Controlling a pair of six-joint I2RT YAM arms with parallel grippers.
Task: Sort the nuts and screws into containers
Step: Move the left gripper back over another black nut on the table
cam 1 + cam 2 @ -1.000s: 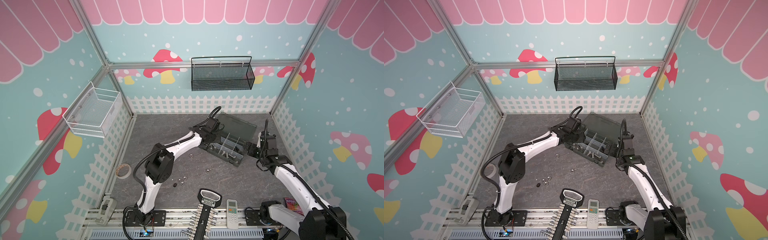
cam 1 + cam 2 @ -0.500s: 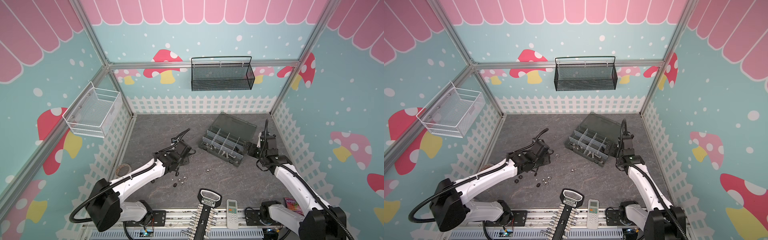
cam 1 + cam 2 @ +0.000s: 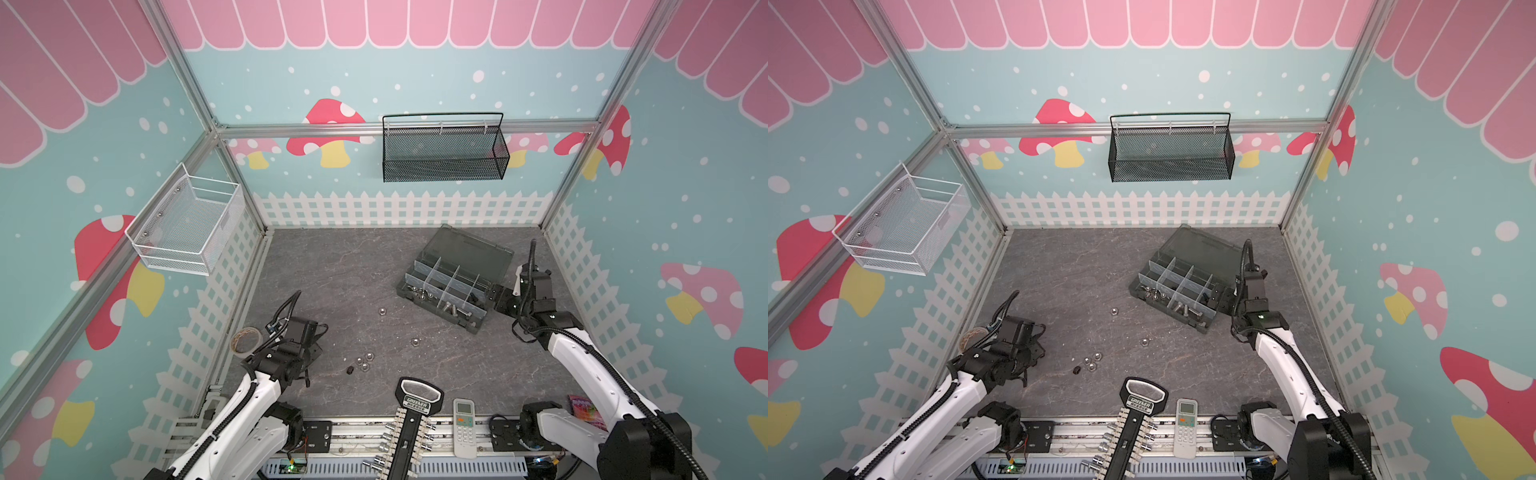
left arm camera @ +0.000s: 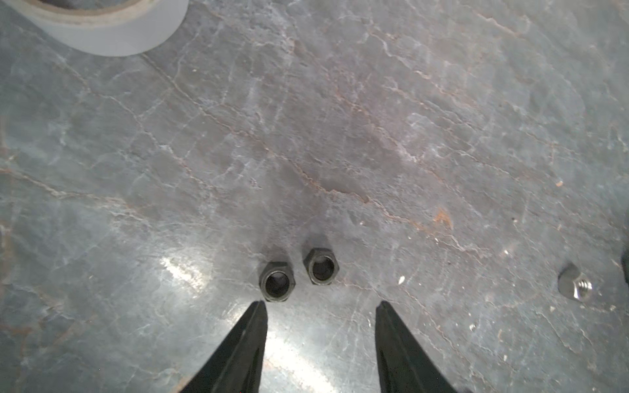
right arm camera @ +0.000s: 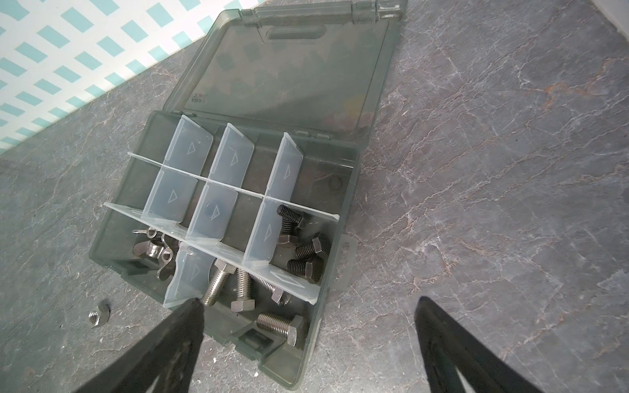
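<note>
The containers are compartments of a dark grey organiser box [image 3: 469,251] [image 3: 1204,249], lid open, at the back right. In the right wrist view the box [image 5: 289,78] holds silver screws [image 5: 218,282], black screws [image 5: 303,253] and wing nuts [image 5: 153,251] in separate compartments. My right gripper [image 5: 308,301] [image 3: 496,297] is wide open and empty at the box's near corner. My left gripper [image 4: 320,303] [image 3: 306,374] is open low over the floor, with two black nuts [image 4: 277,281] [image 4: 321,266] just beyond its fingertips. Loose silver nuts [image 3: 363,360] [image 3: 414,341] [image 3: 382,311] and a black one [image 3: 350,370] lie mid-floor.
A tape roll [image 3: 245,340] [image 4: 102,30] lies by the left fence. A socket rack [image 3: 409,432] and a remote [image 3: 463,419] sit at the front edge, with a pink packet [image 3: 584,409] at the front right. A black mesh basket [image 3: 442,151] and a white wire basket [image 3: 187,226] hang on the walls.
My left arm has swung from the organiser box back to the front left floor and now hangs over the two black nuts. The right arm has not moved.
</note>
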